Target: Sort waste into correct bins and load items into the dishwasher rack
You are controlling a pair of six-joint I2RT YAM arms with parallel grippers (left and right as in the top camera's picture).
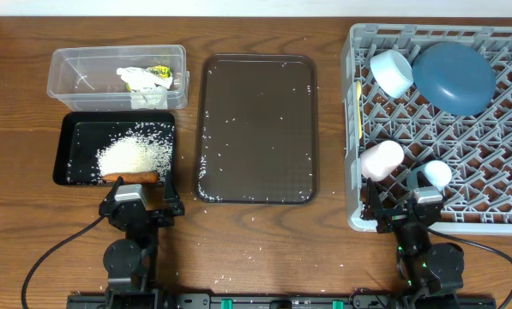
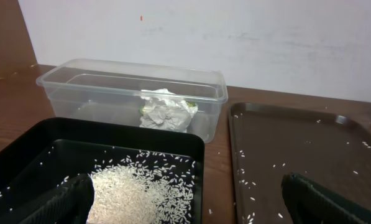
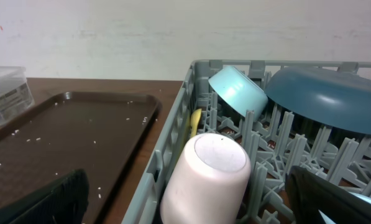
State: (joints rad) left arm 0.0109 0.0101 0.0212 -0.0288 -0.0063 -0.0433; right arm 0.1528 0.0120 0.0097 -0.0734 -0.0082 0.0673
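The clear tub [image 1: 118,75] holds crumpled white paper with a yellow-green wrapper [image 1: 148,79]; the paper also shows in the left wrist view [image 2: 165,111]. The black tray [image 1: 75,129] holds a rice pile [image 1: 137,152] and the orange stick [image 1: 131,177]. The grey rack [image 1: 496,202] holds the blue plate [image 1: 453,77], bowl [image 1: 391,71], pink cup [image 1: 382,160], light blue cup [image 1: 436,174] and yellow spoon [image 1: 358,107]. My left gripper [image 1: 141,204] is open just in front of the black tray. My right gripper [image 1: 407,211] is open at the rack's front edge, in front of the pink cup [image 3: 210,174].
The dark brown serving tray [image 1: 257,129] lies between the bins and the rack, with loose rice grains scattered on it and on the table around it. The wall is close behind the tub and the rack.
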